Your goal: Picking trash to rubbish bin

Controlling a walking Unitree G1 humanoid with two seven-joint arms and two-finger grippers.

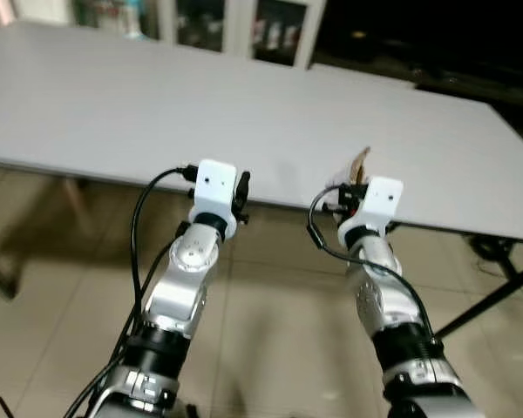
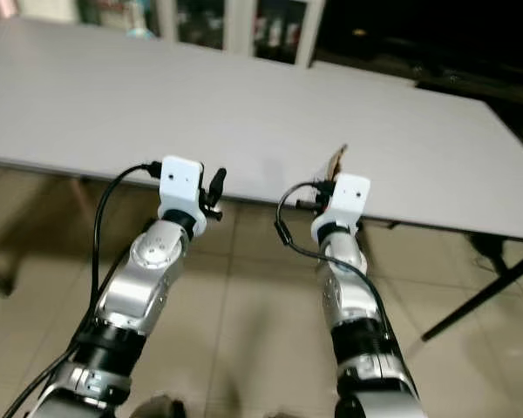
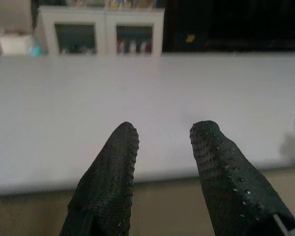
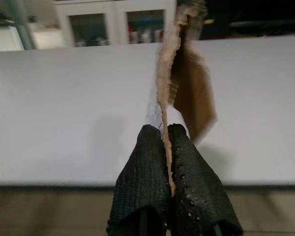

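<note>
A torn scrap of brown cardboard stands upright, pinched between the two black fingers of my right gripper, which is shut on it. In the left eye view the same cardboard scrap pokes up above the right wrist at the near edge of the white table. My left gripper is open with nothing between its fingers, held level with the table's near edge. From the head, the left gripper sits right at that edge.
The white table spans the view, with a black leg at the right. White glass-door cabinets stand behind it. Beige tiled floor lies below both arms.
</note>
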